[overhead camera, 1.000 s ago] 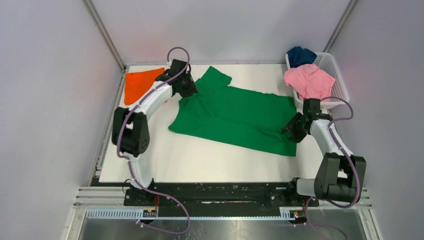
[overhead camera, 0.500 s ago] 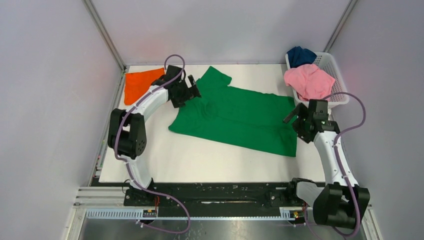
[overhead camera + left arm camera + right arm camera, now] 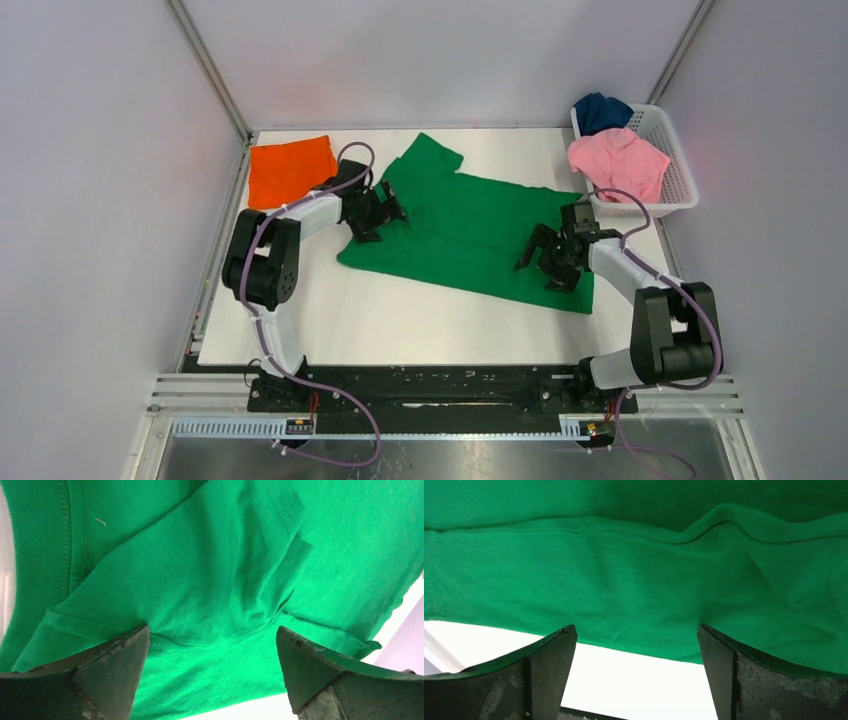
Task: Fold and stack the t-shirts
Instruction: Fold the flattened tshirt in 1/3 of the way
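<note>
A bright green t-shirt [image 3: 470, 225] lies spread on the white table, with its collar at the far left. My left gripper [image 3: 390, 212] is open and low over the shirt's left part; in the left wrist view [image 3: 212, 640] wrinkled green cloth [image 3: 200, 580] lies between the jaws. My right gripper [image 3: 538, 268] is open over the shirt's near right hem; in the right wrist view [image 3: 636, 640] the hem edge [image 3: 624, 595] lies just ahead of the jaws. An orange t-shirt [image 3: 290, 170] lies folded at the far left. Pink [image 3: 618, 160] and navy [image 3: 600, 108] t-shirts lie in a basket.
A white slatted basket [image 3: 682, 180] stands at the far right corner. Grey walls close the table on three sides. The black rail with the arm bases [image 3: 440, 385] runs along the near edge.
My left gripper has moved nearer and down over the green shirt. My right gripper has swung left, from beside the shirt's right edge onto its near hem.
</note>
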Controlling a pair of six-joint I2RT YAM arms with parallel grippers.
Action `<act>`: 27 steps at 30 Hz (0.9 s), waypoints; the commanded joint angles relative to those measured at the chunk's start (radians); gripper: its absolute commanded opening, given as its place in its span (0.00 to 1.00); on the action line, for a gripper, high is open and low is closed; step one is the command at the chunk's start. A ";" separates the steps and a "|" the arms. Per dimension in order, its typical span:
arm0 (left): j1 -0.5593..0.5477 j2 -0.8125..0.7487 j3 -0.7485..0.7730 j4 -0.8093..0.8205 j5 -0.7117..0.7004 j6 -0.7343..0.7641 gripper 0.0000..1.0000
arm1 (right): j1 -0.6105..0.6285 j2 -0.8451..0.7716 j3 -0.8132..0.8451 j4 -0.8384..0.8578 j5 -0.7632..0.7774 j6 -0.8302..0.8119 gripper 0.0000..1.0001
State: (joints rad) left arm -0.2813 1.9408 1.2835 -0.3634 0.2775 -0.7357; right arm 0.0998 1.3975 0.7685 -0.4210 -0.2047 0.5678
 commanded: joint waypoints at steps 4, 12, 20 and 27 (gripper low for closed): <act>-0.004 -0.207 -0.312 -0.002 0.004 -0.012 0.99 | 0.034 -0.004 -0.116 0.012 -0.004 0.004 1.00; -0.005 -0.590 -0.669 -0.063 -0.108 -0.071 0.99 | 0.077 -0.134 -0.213 -0.156 -0.021 -0.045 1.00; 0.003 -0.807 -0.746 -0.184 -0.324 -0.079 0.99 | 0.195 -0.206 -0.228 -0.205 -0.049 -0.029 1.00; 0.039 -0.760 -0.687 -0.192 -0.396 -0.052 0.99 | 0.263 -0.230 -0.260 -0.195 -0.107 0.046 1.00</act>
State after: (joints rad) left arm -0.2672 1.1557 0.5533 -0.5224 -0.0021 -0.8124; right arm 0.3260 1.1812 0.5533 -0.5911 -0.2596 0.5583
